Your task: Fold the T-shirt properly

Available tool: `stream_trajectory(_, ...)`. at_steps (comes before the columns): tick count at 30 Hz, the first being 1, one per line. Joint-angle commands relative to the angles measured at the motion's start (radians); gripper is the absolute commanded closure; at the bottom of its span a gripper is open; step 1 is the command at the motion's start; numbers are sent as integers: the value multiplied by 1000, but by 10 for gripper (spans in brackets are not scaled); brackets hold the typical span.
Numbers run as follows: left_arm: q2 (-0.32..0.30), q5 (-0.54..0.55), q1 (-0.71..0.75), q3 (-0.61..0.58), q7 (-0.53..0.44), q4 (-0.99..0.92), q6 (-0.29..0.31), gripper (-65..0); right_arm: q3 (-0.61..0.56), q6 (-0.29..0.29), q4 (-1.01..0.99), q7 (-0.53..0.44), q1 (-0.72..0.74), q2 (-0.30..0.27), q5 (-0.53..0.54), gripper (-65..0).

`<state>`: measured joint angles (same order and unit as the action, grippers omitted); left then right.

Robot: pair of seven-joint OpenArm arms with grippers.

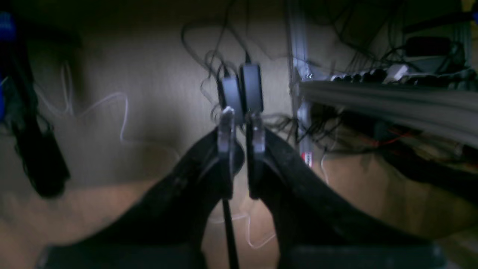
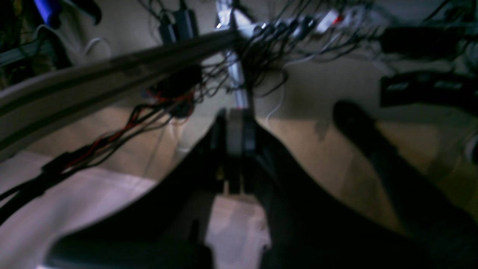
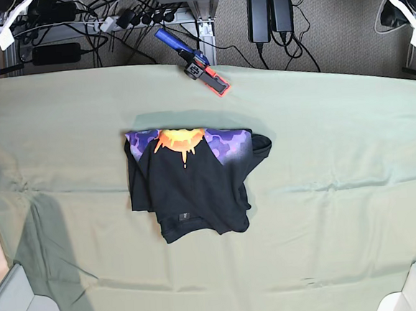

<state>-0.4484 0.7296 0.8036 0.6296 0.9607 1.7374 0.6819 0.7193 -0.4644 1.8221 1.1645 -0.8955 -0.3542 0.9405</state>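
- T-shirt [image 3: 192, 185]: folded into a compact bundle, lying left of centre on the green table cloth [image 3: 340, 188]; purple and orange print showing along the far edge.
- Left gripper [image 1: 241, 123]: off the table, over the floor, narrow gap between fingers, nothing held.
- Right gripper [image 2: 235, 127]: fingers pressed together, nothing held, beside the table edge.
- Clamp [image 3: 193, 59]: blue and orange, on the cloth's far edge.

The T-shirt [image 3: 196, 192] is matt black cloth with a bright print along its upper edge. The table cloth [image 3: 338, 160] is matt, pale green, lightly creased fabric.
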Motion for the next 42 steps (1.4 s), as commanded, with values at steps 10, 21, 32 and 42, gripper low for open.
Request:
stream_trajectory(10, -14, -110, 2, -141, -87, -276, -74, -58, -144, -65, -213, 3, -4, -11, 11, 0)
stream_trajectory(21, 30, -331, -264, -515, -149, -627, -260, -58, -565, -50, -578, -51, 302, -11, -111, 0)
stream_trajectory(32, 113, -393, -529, -559, -380, -1088, -252, -58, -721, -27, -1023, -229, 578, 125, -347, 0)
stream_trajectory(42, 167, -389, -635, -856, -479, -1178, -358, -58, -721, 41, -1051, -294, 718, 280, -599, 0)
